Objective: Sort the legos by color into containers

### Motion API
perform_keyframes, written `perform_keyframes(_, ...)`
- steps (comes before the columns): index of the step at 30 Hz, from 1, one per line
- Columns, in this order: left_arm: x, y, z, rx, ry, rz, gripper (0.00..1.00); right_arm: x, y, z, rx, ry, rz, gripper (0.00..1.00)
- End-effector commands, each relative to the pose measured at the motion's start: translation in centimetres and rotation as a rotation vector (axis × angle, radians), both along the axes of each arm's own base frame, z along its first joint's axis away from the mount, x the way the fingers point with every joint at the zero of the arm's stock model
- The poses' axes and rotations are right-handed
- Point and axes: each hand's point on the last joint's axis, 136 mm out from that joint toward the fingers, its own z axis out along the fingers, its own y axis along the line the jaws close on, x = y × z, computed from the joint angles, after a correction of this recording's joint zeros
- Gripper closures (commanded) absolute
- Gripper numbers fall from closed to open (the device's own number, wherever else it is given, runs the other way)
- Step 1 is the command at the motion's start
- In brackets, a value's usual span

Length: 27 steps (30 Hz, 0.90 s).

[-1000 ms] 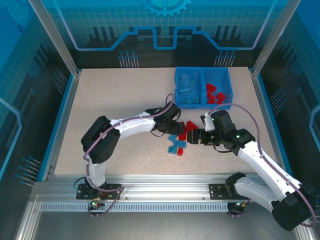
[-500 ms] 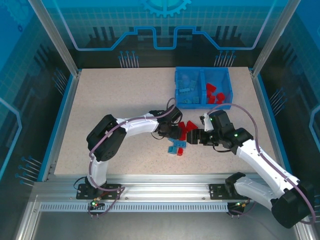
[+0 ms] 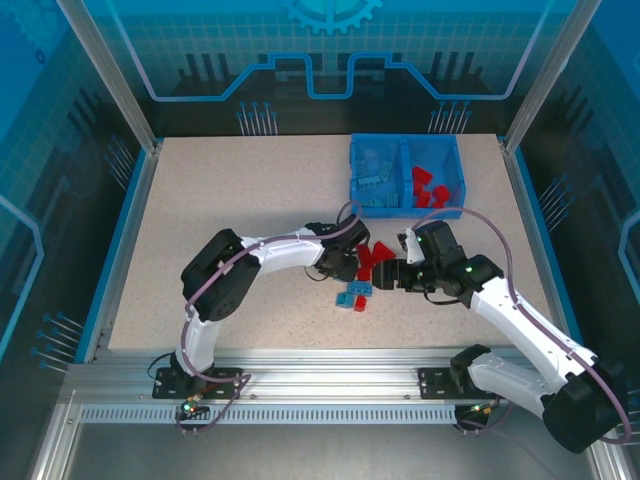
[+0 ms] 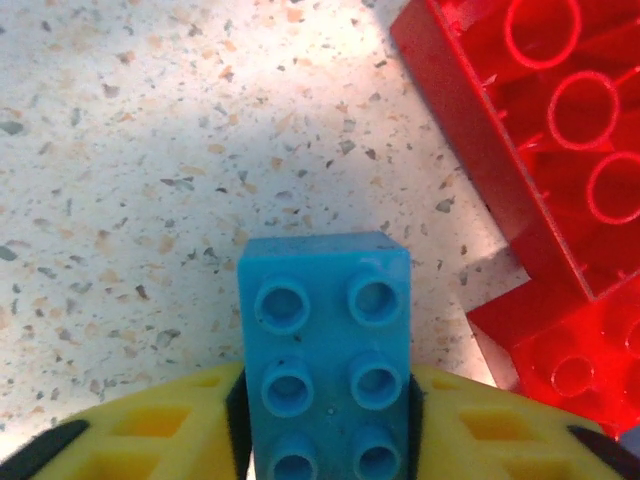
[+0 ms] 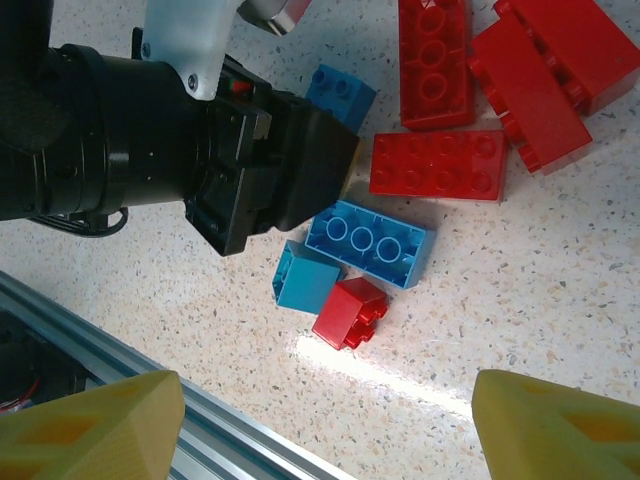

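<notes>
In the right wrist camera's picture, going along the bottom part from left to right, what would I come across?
A yellow plastic fingertip → a small light blue square plastic brick → a small red plastic brick → the other yellow fingertip.

speckled beige table (image 3: 230, 190) inside blue-lit glass walls (image 3: 330, 50), aluminium frame (image 3: 330, 375) in front.
</notes>
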Motion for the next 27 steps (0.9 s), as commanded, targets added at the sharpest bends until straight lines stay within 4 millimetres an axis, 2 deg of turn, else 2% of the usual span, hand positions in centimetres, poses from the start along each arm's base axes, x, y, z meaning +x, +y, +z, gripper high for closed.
perform_keyframes(1,0.1,2.2,-0.3,0.106,-0.015,0.021,0.65,-0.1,0.3,0.7,0.0,0.0,0.003,0.23)
perform_keyframes(4,0.5,1.2,2.5,0.049,-0.073,0.021,0.69,0.0,0.3,1.2,0.003,-0.016,0.002,0.23)
perform_keyframes(6,0.9,0.2,5.3,-0.006,-0.126,0.014,0.71,0.1,0.3,1.8,0.008,-0.035,-0.001,0.23)
perform_keyframes(9,1.8,-1.7,10.5,-0.082,-0.245,-0.021,0.72,0.3,-0.1,3.0,0.017,-0.084,-0.024,0.23)
perform_keyframes(11,3.2,-2.8,13.7,-0.112,-0.328,-0.036,0.71,0.5,-0.7,3.8,0.017,-0.128,-0.059,0.22)
perform_keyframes(15,7.6,-3.7,17.5,-0.053,-0.489,-0.02,0.7,0.8,-2.4,4.9,0.003,-0.206,-0.149,0.2)
perform_keyframes(18,11.8,-5.2,18.4,-0.046,-0.555,-0.004,0.7,0.7,-3.3,5.4,0.008,-0.244,-0.202,0.18)
perform_keyframes(23,19.0,-6.8,18.2,-0.048,-0.635,0.048,0.7,0.2,-3.9,6.0,0.02,-0.271,-0.221,0.13)
perform_keyframes(27,22.6,-8.1,17.0,-0.065,-0.689,0.038,0.7,-0.2,-3.8,6.1,0.017,-0.273,-0.192,0.06)
